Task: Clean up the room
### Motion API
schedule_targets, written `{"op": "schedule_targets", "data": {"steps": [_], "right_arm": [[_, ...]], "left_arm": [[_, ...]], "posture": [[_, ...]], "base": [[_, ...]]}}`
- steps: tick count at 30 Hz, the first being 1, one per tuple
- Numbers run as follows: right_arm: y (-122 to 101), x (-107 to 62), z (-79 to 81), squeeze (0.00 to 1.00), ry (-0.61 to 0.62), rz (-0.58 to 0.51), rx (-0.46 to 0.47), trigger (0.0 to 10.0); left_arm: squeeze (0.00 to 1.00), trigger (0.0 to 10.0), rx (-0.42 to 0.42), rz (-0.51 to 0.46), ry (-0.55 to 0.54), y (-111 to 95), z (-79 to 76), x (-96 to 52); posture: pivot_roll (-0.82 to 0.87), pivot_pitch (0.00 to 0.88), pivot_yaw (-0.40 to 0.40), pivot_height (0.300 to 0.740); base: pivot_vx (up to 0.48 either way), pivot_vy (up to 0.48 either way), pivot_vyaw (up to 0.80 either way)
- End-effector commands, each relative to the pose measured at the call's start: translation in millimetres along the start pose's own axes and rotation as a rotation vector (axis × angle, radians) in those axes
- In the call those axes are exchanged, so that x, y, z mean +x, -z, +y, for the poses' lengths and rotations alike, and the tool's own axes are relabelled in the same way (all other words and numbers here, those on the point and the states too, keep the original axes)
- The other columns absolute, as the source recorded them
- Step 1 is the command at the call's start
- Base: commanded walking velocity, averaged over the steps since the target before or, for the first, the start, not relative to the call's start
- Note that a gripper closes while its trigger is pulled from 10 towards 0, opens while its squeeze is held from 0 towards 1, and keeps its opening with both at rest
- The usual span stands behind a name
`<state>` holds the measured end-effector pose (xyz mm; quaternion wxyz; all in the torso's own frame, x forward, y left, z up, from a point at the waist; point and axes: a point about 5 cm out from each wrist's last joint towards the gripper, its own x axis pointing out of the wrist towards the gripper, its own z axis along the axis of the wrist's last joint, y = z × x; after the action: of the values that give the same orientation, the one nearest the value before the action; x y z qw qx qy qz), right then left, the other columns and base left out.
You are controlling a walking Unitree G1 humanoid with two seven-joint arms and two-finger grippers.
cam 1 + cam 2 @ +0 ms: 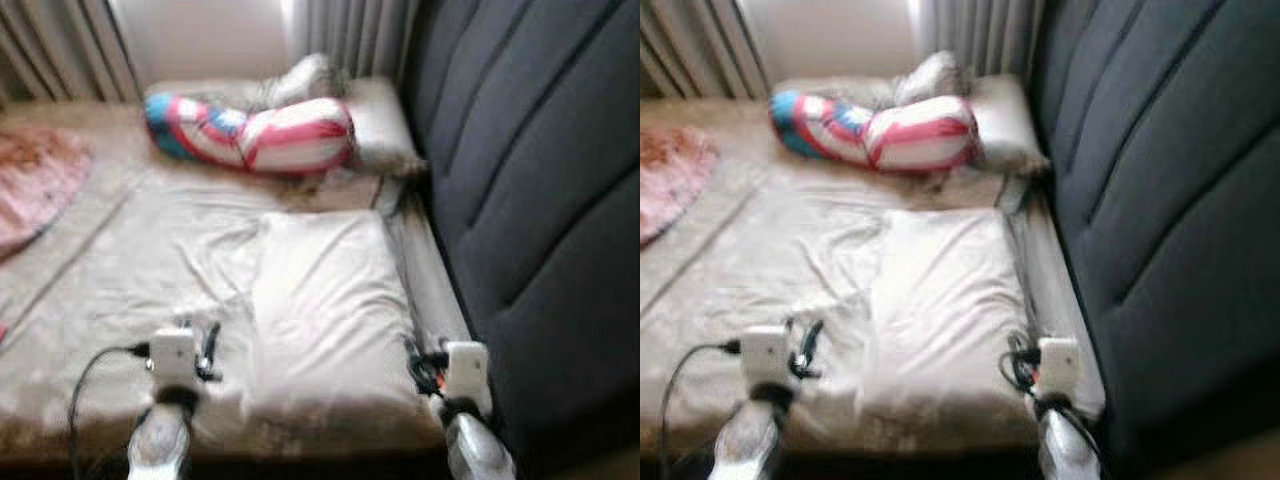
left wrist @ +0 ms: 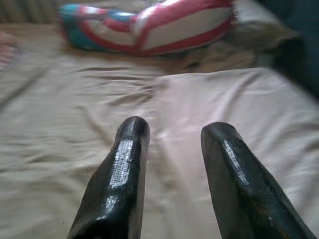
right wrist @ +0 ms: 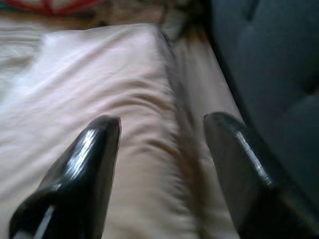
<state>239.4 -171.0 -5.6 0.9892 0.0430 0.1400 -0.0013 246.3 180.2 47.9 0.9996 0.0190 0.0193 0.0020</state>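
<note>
Bed lying against dark padded headboard. White pillow resting flat near that edge; striped pillow sitting beyond it. Left gripper and right gripper hovering low over bedding, fingers spread, holding nothing.

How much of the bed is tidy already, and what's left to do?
Little looks done yet. The white pillow lies flat, but the sheet beside it is wrinkled. Both grippers, left and right, are open above the bed, holding nothing. Left to tidy: the striped cushion and the pink blanket on the far side.
</note>
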Motion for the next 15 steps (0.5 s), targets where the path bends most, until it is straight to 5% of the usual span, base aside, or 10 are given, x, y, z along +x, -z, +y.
{"op": "schedule_targets", "data": {"steps": [1, 15], "right_arm": [[-6.5, 3.7, 8.3, 0.0, -0.015, -0.025, 0.014, 10.0], [-9.1, 6.3, 9.1, 0.0, -0.014, -0.027, 0.005, 10.0]], "left_arm": [[0.0, 10.0, 0.023, 0.008, -0.019, -0.9, 10.3, -0.3], [0.0, 10.0, 0.028, 0.017, 0.002, -2.1, 10.1, 3.4]], "posture": [[-0.13, 0.05, -0.058, 0.738], [-0.12, 0.06, -0.059, 0.738]], "base": [[0.296, 0.0, 0.0], [0.0, 0.0, 0.0]]}}
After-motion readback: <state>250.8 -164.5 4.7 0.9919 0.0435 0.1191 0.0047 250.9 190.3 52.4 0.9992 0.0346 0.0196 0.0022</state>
